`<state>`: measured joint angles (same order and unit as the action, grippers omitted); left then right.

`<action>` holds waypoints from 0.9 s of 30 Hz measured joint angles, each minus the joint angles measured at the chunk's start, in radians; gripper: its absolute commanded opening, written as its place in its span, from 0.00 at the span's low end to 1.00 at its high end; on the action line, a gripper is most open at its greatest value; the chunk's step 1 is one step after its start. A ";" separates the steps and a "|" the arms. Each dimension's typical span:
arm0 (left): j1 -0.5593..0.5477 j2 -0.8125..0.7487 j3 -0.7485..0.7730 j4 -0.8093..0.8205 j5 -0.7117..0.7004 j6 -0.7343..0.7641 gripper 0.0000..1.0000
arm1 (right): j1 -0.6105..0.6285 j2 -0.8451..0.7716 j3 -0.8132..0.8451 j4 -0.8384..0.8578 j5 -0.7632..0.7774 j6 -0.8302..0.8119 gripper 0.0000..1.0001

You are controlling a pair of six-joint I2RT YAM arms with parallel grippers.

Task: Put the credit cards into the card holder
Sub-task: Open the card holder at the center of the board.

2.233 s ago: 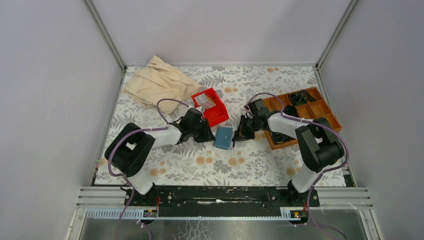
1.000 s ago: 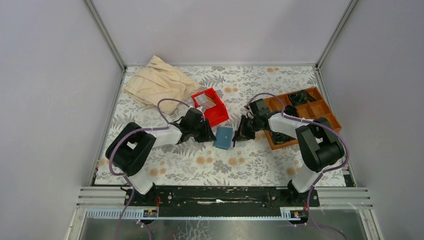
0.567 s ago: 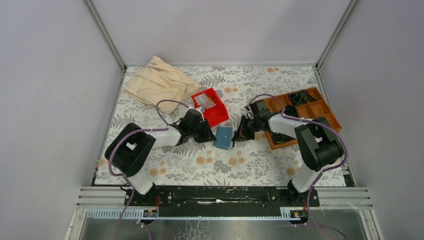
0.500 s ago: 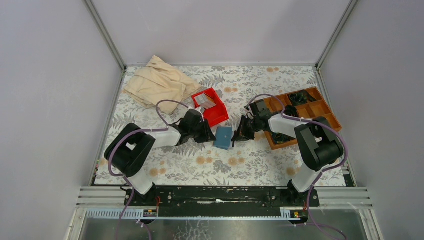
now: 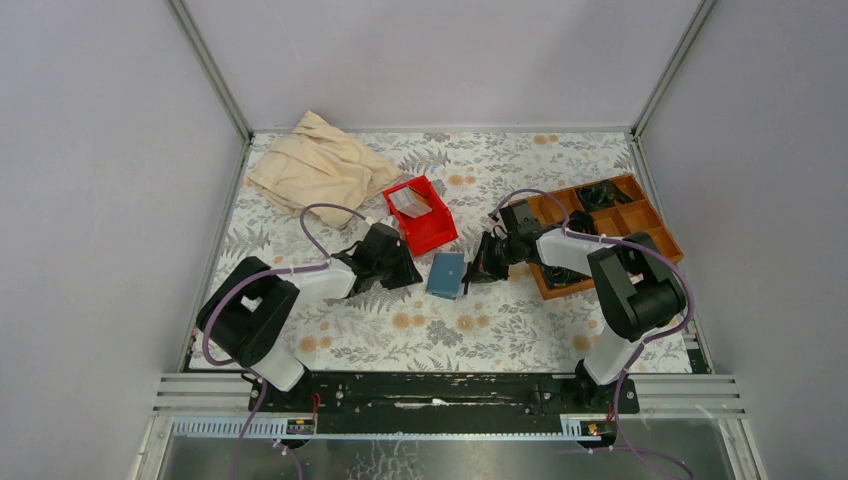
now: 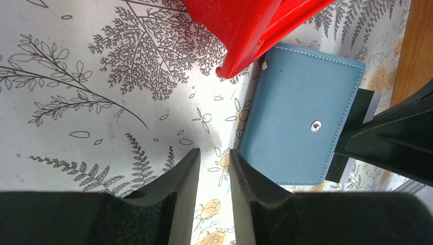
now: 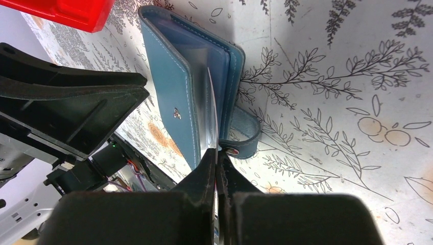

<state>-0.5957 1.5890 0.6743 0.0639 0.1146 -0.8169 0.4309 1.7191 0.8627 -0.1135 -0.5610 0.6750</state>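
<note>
The card holder [image 5: 446, 273] is a teal-blue wallet lying between my two grippers, seen closed with its snap up in the left wrist view [image 6: 301, 117]. In the right wrist view the card holder [image 7: 168, 97] stands slightly open, its strap [image 7: 245, 143] loose on the table. My right gripper [image 7: 216, 153] is shut on a thin pale credit card [image 7: 212, 102] whose far end sits between the holder's flaps. My left gripper [image 6: 213, 155] is open just left of the holder, nothing between its fingers. Another pale credit card [image 5: 408, 203] lies in the red bin.
The red bin [image 5: 432, 228] stands just behind the holder, its corner [image 6: 240, 46] close to my left fingers. A brown wooden compartment tray [image 5: 640, 215] is at the right, behind my right arm. A beige cloth [image 5: 320, 165] lies at the back left.
My left arm has drawn back a little toward the near left, away from the holder. The right gripper keeps its hold on the card at the holder.
</note>
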 measured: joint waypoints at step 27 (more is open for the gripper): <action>0.001 0.057 0.025 0.050 0.039 -0.003 0.30 | -0.006 -0.025 0.004 -0.054 0.034 -0.023 0.00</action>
<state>-0.5949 1.6459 0.6991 0.1135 0.1535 -0.8200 0.4248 1.6943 0.8665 -0.1673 -0.5270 0.6518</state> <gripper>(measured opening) 0.304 0.015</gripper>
